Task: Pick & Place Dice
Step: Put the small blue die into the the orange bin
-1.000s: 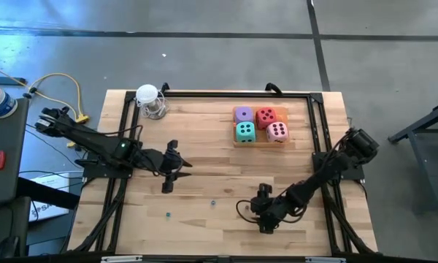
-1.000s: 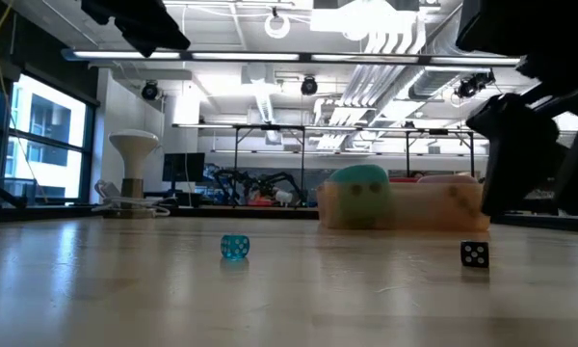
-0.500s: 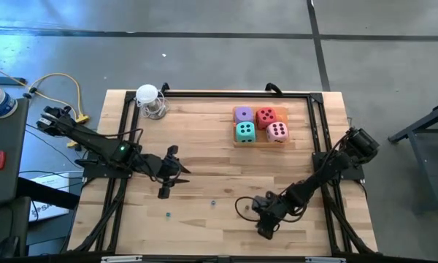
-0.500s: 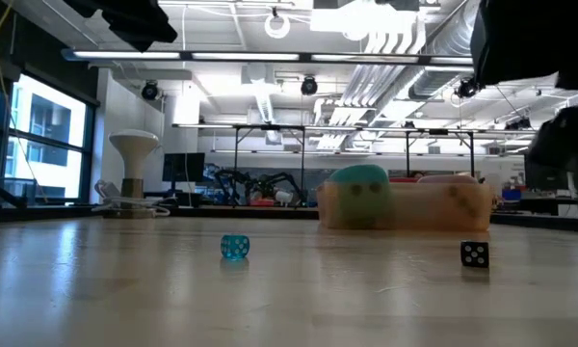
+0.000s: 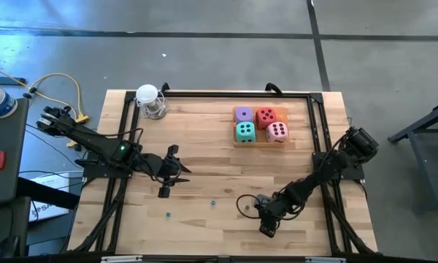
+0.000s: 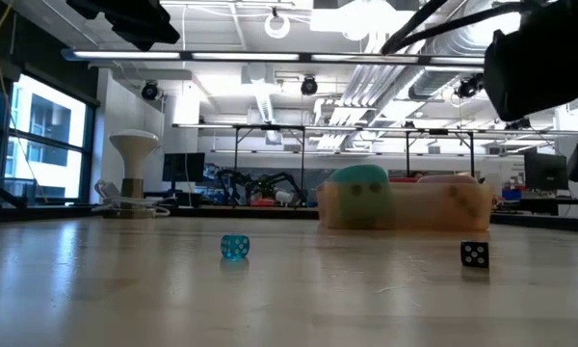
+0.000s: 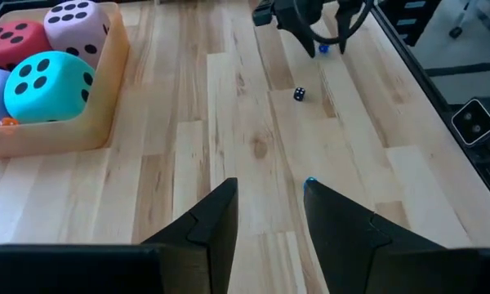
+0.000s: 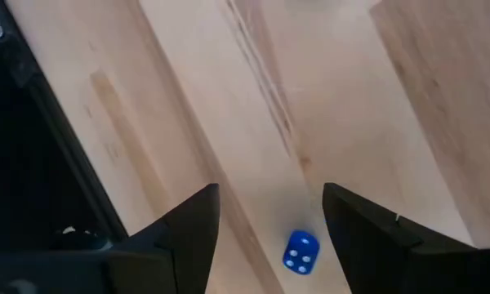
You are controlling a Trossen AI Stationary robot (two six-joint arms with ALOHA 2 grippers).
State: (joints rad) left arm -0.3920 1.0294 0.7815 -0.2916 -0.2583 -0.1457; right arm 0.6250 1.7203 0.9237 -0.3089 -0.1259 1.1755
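Note:
Four soft dice sit packed together in a shallow orange tray (image 5: 236,142) at the table's far right: teal (image 5: 245,131), purple (image 5: 242,115), red (image 5: 266,117) and pink (image 5: 277,131). The left wrist view shows the teal die (image 7: 49,77) nearest. My left gripper (image 5: 181,172) hovers open over the table's left middle, with nothing between its fingers (image 7: 216,220). My right gripper (image 5: 264,223) points steeply down near the front edge, open. Its fingers (image 8: 192,224) stand on either side of a tiny blue die (image 8: 300,249) that lies on the wood, without touching it.
Tiny dice lie loose on the boards: a teal one (image 6: 234,248), a black one (image 6: 474,253) and a blue one (image 5: 167,215). A white-topped stand (image 5: 150,101) is at the far left corner. A black frame (image 5: 317,139) runs along the table's edges.
My right gripper has rolled about the line it points along and tipped, moving a little closer to the front edge. In the low view its dark bulk has swung up and out to the right. The dice have not moved.

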